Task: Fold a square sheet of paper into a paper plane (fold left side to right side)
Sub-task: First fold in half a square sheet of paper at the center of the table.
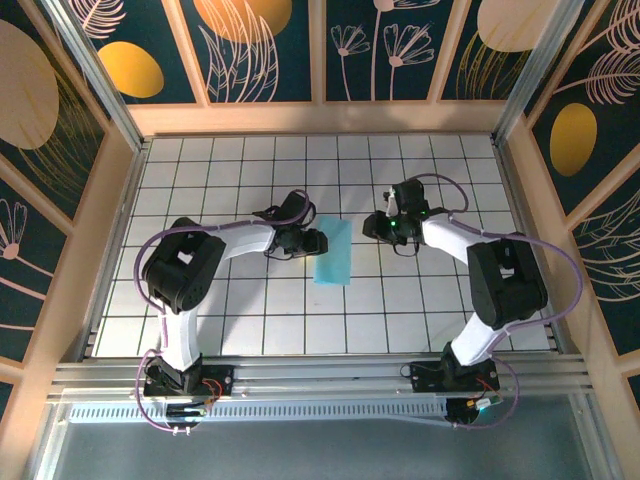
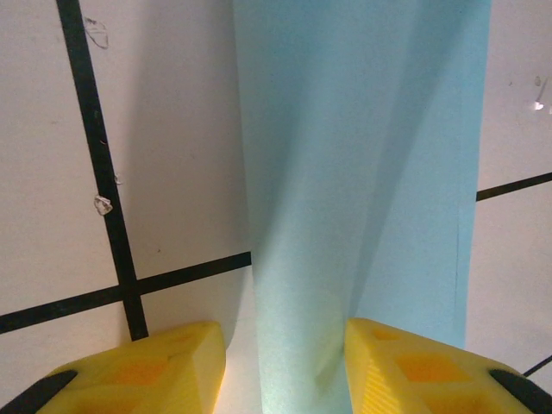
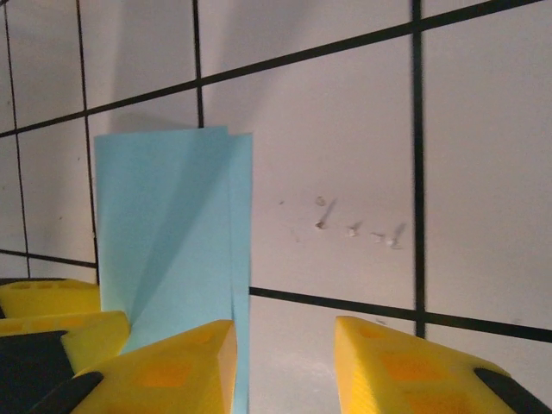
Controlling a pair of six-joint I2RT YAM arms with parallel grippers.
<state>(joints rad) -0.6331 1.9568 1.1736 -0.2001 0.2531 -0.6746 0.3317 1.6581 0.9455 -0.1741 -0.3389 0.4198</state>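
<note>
Paper: the square sheet of paper (image 1: 333, 252) (image 2: 362, 155) (image 3: 164, 224) lies doubled over into a narrow light-blue strip near the middle of the table (image 1: 250, 300).
Left gripper: the left gripper (image 1: 320, 242) (image 2: 285, 345) sits at the strip's 9 o'clock edge, its yellow fingers spread, and the paper lies in the gap between them.
Right gripper: the right gripper (image 1: 372, 228) (image 3: 285, 341) is near the strip's 2 o'clock, its fingers spread over bare white tile just beside the paper's edge.

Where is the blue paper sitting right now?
In the top view the paper lies folded in the middle of the table, its left edge at the left claw; the right claw sits just off its right side.
</note>
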